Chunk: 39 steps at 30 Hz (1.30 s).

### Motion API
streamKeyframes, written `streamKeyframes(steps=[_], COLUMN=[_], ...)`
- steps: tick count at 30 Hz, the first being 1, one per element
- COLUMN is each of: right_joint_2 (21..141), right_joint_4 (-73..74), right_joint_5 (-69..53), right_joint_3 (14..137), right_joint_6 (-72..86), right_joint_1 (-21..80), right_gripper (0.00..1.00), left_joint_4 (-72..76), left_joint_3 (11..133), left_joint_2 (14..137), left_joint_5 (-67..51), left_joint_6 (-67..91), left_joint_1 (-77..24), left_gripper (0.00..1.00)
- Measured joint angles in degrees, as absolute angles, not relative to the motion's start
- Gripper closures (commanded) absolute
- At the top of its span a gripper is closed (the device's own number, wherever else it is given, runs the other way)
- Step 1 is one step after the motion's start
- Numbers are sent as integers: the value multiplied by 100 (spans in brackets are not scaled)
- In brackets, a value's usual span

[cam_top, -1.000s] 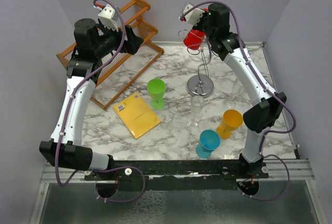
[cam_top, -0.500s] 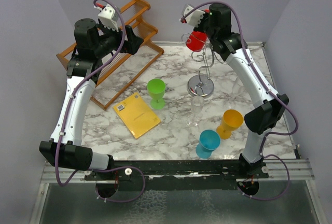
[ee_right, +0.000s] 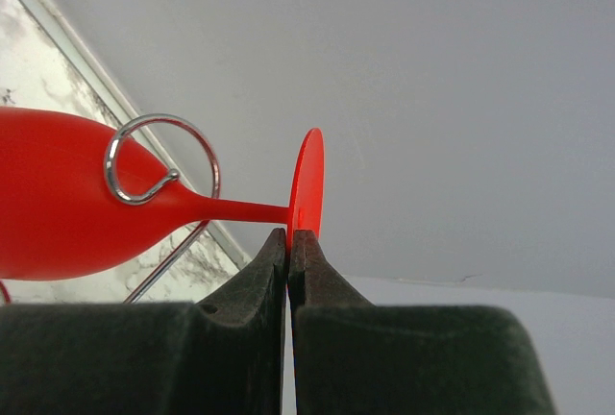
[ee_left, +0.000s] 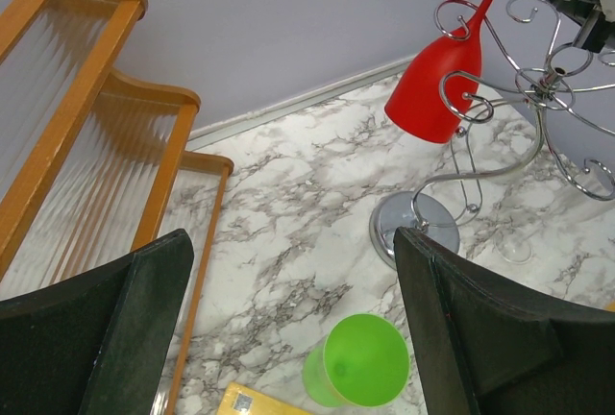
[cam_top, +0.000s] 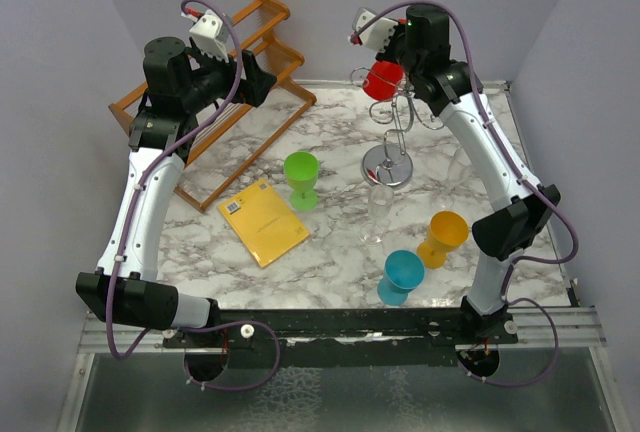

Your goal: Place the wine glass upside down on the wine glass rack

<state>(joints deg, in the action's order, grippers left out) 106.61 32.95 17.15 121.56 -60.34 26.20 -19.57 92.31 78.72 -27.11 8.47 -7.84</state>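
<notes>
The right gripper (ee_right: pixel 289 234) is pinched tight on the rim of the foot of the red wine glass (ee_right: pixel 58 213), its two dark fingers meeting at the tips with the thin disc caught between them. In its own wrist view the glass lies nearly level, stem and bowl running off to the left. A wire ring of the wine glass rack (ee_right: pixel 159 118) crosses the neck where bowl meets stem, but I cannot tell whether it goes around the stem. From the left wrist, the left gripper (ee_left: pixel 293 252) is spread wide with nothing between its fingers, well above the marble table (ee_left: pixel 288 175). Beyond it the glass hangs tilted among the rack's scrolled arms, foot uppermost at the right gripper and bowl slanting down to the left, clear of the table, above the shiny round base. A wooden rack (ee_left: pixel 96 146) fills the left side and a green goblet (ee_left: pixel 360 362) stands below. The top view shows the red bowl at the head of the rack's pole. Nearer the arm bases stand a clear glass (cam_top: pixel 378 214), an orange goblet (cam_top: pixel 443 237) and a blue goblet (cam_top: pixel 401 274), and a yellow booklet (cam_top: pixel 263 221) lies beside the green goblet.
</notes>
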Motion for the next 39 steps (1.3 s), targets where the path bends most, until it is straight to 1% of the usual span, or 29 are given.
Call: streamKeyframes(steps=[7, 17, 24, 32, 39], right_joint_2=[11028, 11207, 11236, 11279, 11166], right_joint_4=[3385, 3376, 3339, 3341, 3317], right_joint_5=[1778, 1813, 1811, 1811, 1811], right_joint_3=[12652, 12724, 12724, 12691, 12298], right_joint_6=[-6202, -6377, -6429, -6410, -6307], right_joint_1=[2641, 2722, 2860, 2993, 3059], right_gripper=[99, 99, 99, 97, 94], left_joint_4=[-1955, -1953, -1951, -1951, -1935], left_joint_3=[9231, 9231, 9209, 9209, 9135], left_joint_2=[7841, 7819, 7813, 7800, 7787], left_joint_5=[-2711, -2711, -2711, -2711, -2711], left_joint_6=[836, 816, 814, 797, 792], left_joint_1=[-784, -784, -784, -784, -784], left_gripper=[11, 11, 11, 11, 11])
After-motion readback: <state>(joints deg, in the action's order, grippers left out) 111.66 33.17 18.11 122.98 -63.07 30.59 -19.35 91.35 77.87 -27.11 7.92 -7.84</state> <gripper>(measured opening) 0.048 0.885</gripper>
